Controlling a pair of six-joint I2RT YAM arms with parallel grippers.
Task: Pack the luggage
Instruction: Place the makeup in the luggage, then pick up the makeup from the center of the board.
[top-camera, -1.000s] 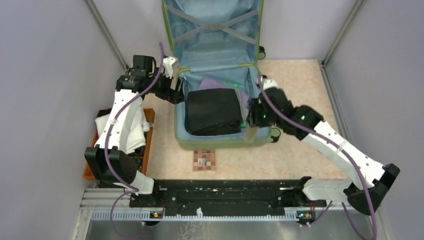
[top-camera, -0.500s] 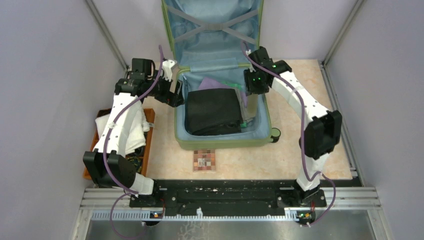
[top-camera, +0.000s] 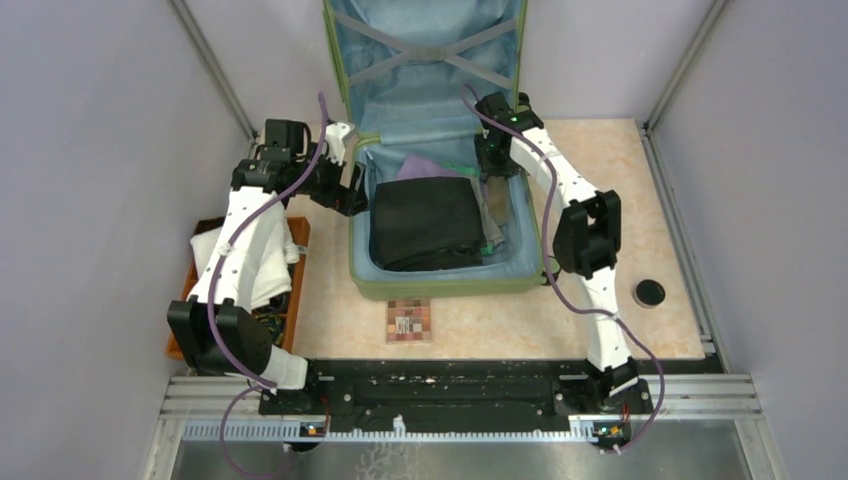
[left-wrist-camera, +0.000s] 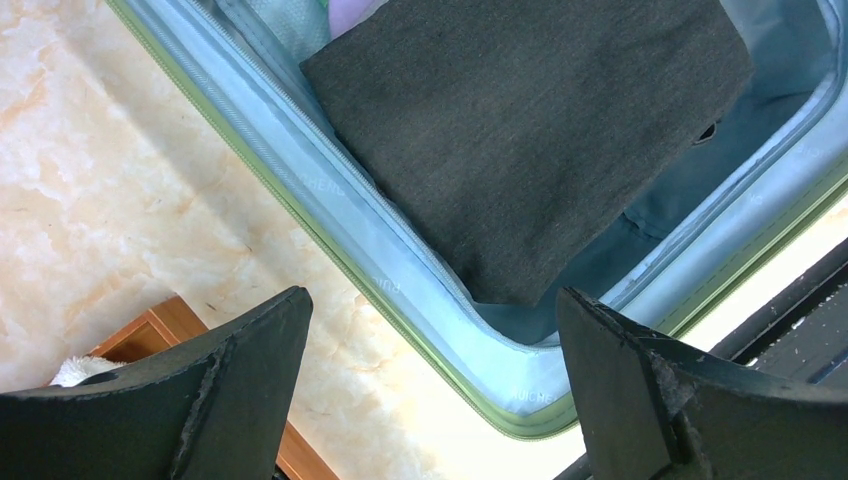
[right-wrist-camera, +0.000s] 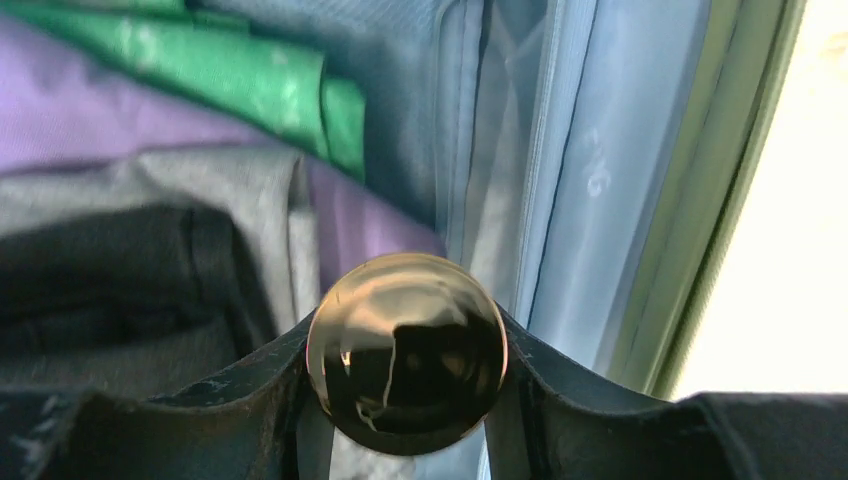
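along luggage (left-wrist-camera: 400, 290) rim, faint repeated lettering (left-wrist-camera: 315, 178)

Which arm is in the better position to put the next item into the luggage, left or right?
Right. The right gripper holds a shiny round object above the clothes in the luggage, near its side wall. The left gripper is open and empty, at the luggage's left rim.

I cannot tell what the glossy gold-topped cylinder (right-wrist-camera: 406, 352) in my right claw (right-wrist-camera: 405, 345) is; the light-green hard-shell suitcase (top-camera: 440, 288) is cropped at its lid.
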